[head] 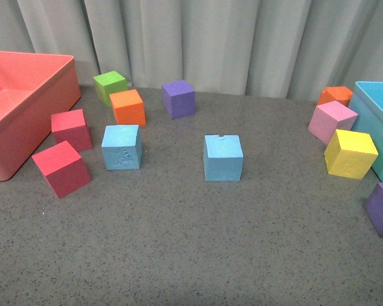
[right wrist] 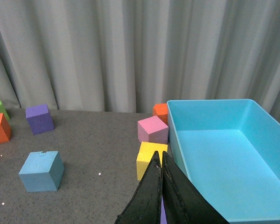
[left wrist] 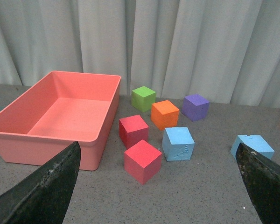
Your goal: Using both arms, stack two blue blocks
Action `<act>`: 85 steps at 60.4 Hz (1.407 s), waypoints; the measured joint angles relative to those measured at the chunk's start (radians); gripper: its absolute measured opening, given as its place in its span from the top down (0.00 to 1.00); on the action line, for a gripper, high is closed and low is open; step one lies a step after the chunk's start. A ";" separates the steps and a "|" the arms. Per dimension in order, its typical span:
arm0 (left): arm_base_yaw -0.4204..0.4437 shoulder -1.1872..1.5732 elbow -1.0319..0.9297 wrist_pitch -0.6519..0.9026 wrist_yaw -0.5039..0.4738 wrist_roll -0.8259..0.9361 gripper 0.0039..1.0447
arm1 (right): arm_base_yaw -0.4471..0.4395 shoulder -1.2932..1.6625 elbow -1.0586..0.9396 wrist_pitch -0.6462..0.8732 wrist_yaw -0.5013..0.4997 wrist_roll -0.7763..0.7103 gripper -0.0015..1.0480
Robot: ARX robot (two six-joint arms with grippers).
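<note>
**While the coral bin (left wrist: 37,151) and the light-blue bin (right wrist: 214,116) lie empty, the blue blocks stand apart**

On the left, the embossed blue block (head: 121,148) sits just beside a red cube (head: 71,129). At centre, well apart from it, stands the plain blue block (head: 223,158). The left gripper (left wrist: 157,147) gapes wide, and the right gripper (right wrist: 158,156) is pinched closed on nothing.

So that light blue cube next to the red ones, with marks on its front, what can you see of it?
The light blue cube is sky-blue, matte and foam-like, with a faint embossed pattern on its front face. It rests flat and upright on the grey speckled table, turned slightly. The red cubes lie to its left with a gap, and the orange cube sits close behind it. Nothing rests on it.
</note>
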 joint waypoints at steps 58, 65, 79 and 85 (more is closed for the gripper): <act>0.000 0.000 0.000 0.000 0.000 0.000 0.06 | 0.000 -0.586 -0.020 -0.544 0.000 0.000 0.99; 0.000 0.000 0.000 0.000 0.000 0.000 0.06 | 0.000 -0.617 -0.020 -0.575 -0.001 0.000 0.99; 0.000 0.000 0.000 0.000 0.000 0.000 0.06 | 0.000 -0.793 -0.019 -0.770 -0.003 0.000 0.99; 0.000 0.000 0.000 0.000 0.000 0.000 0.06 | 0.000 -0.810 -0.019 -0.775 -0.003 0.000 0.99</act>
